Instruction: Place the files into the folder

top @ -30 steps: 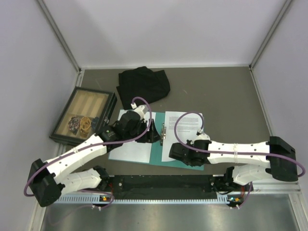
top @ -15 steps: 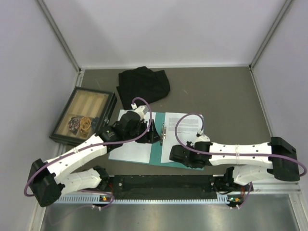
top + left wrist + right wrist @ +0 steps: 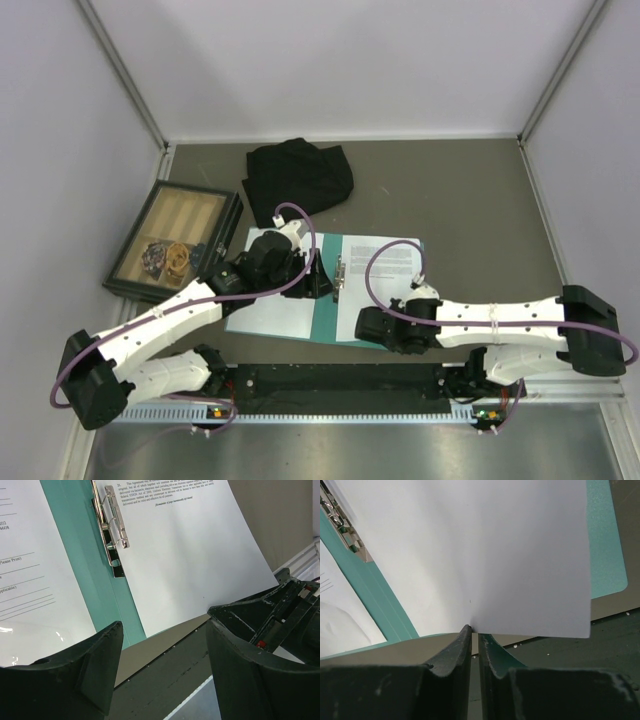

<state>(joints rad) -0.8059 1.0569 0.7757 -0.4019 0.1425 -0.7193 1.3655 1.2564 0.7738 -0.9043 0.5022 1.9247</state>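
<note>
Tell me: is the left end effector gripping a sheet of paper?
No, the left end effector stands open with nothing gripped between its jaws.

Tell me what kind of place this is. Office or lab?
Probably a lab robot cell, not an office: plain white enclosure walls with metal corner framing, a grey table, and a black mounting rail at the near edge.
</note>
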